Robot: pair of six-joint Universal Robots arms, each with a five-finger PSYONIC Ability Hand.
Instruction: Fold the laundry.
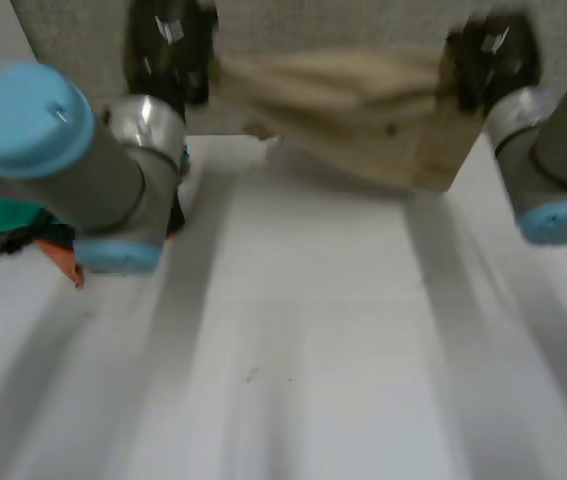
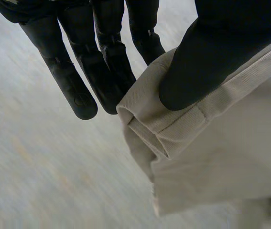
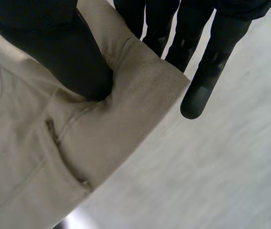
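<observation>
A beige garment [image 1: 363, 110] with a waistband, seams and a button hangs stretched between my two hands, lifted above the white table [image 1: 303, 340] at its far side. My left hand [image 1: 168, 50] pinches one end: in the left wrist view its thumb [image 2: 207, 62] presses the beige waistband hem [image 2: 183, 124] against the fingers [image 2: 73, 81] behind it. My right hand [image 1: 488, 55] pinches the other end, where the thumb [image 3: 63, 52] clamps the beige cloth [image 3: 125, 109] against the fingers [image 3: 207, 71]. The cloth sags and bunches between the hands.
My left arm [image 1: 63, 150] and right arm [image 1: 563, 150] frame the table. Teal and orange cloth [image 1: 13, 235] lies at the table's left edge, partly behind the left arm. A grey wall [image 1: 343, 25] stands behind the table.
</observation>
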